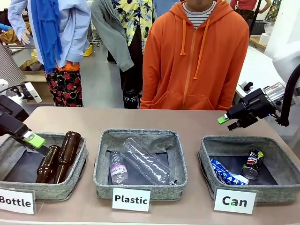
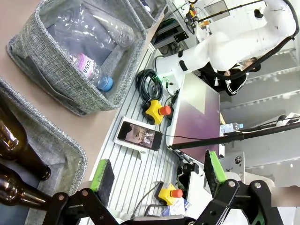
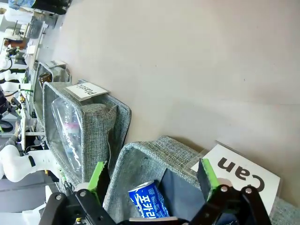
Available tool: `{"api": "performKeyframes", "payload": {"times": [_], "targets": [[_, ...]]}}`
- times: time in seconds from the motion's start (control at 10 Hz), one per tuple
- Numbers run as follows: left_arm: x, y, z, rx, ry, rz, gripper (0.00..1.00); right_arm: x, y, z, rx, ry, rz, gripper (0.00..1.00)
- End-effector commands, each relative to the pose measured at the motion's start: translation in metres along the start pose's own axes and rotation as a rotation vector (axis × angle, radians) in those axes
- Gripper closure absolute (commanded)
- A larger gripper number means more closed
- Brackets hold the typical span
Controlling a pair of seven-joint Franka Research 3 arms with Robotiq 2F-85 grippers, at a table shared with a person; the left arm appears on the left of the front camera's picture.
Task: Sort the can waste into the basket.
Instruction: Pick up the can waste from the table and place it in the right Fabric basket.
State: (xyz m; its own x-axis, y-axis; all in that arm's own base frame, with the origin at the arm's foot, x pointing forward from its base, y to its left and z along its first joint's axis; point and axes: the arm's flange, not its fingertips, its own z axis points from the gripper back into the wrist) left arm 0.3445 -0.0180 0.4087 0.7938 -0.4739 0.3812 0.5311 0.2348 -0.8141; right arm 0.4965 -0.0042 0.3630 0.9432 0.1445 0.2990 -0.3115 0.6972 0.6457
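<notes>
Two cans lie in the grey basket point(image 1: 206, 152) behind the "Can" sign point(image 1: 235, 201) at the table's right. The dented blue and white can point(image 1: 226, 172) lies at the left of its dark bottom. The dark can point(image 1: 253, 164) with the red-and-blue logo rests tilted to the right of it. My right gripper point(image 1: 226, 121) hangs open above the basket's far left corner, holding nothing. In the right wrist view, the blue and white can point(image 3: 150, 201) shows between the spread green pads point(image 3: 97, 176). My left gripper point(image 1: 36, 140) is open over the Bottle basket point(image 1: 70, 180).
Brown glass bottles point(image 1: 65, 152) lie in the left basket. Clear plastic bottles point(image 1: 143, 161) fill the middle basket point(image 1: 140, 190), which is signed "Plastic" point(image 1: 131, 199). A person in an orange hoodie point(image 1: 194, 61) stands at the far edge. Bare tabletop point(image 1: 140, 119) runs behind the baskets.
</notes>
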Motion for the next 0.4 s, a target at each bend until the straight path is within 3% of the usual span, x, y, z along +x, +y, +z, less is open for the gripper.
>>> {"api": "performKeyframes", "payload": {"times": [0.0, 0.3], "targets": [[-0.0001, -0.0024, 0.0026, -0.005, 0.008, 0.003, 0.0, 0.0044, 0.003, -0.0023, 0.002, -0.025, -0.01, 0.0], [-0.0001, -0.0024, 0.0026, -0.005, 0.008, 0.003, 0.0, 0.0044, 0.003, -0.0023, 0.002, -0.025, -0.01, 0.0]]}}
